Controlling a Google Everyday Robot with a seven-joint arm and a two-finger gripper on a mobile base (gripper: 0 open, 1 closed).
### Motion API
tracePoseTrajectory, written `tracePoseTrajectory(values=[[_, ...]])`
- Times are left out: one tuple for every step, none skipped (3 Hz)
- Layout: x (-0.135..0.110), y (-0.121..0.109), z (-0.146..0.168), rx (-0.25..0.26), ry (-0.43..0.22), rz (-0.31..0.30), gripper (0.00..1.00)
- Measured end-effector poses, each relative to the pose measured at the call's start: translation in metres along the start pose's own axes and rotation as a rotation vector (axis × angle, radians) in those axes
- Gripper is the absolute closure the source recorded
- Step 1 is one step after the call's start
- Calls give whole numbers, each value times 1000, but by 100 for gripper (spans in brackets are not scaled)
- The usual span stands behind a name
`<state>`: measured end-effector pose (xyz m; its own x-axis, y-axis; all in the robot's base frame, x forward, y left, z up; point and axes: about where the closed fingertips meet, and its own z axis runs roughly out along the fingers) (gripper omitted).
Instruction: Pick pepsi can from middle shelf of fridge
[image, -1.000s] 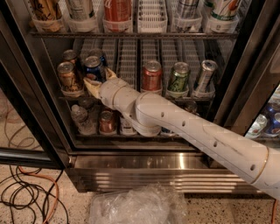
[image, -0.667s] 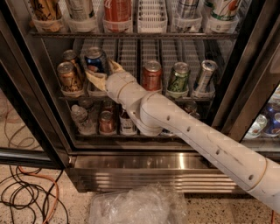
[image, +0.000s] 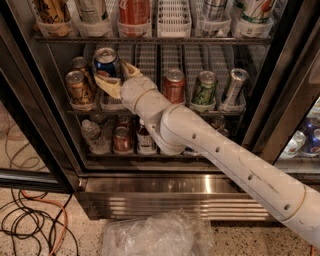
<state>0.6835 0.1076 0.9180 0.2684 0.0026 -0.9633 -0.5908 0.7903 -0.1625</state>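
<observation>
Matt tan gripper clamped on glossy aluminium pepsi can at wire middle shelf, arm smooth white plastic, base strip shiny stainless.

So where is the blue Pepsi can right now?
In the camera view, the pepsi can is at the left of the middle shelf, between the fingers of the gripper, right of two brown cans and left of the red can.

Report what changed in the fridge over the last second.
The gripper moved up and slightly right, its jaws still closed around the pepsi can, which rose with it from the middle shelf. The red can, the green can and the other cans stayed put.
</observation>
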Motion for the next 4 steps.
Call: tracePoseTrajectory(values=[[2, 5, 2, -59, 7, 30, 100], [7, -4, -14, -149, 75, 129, 100], [-27, -10, -36, -255, 178, 270, 100], [-36, -32, -71, -290, 273, 328, 100]])
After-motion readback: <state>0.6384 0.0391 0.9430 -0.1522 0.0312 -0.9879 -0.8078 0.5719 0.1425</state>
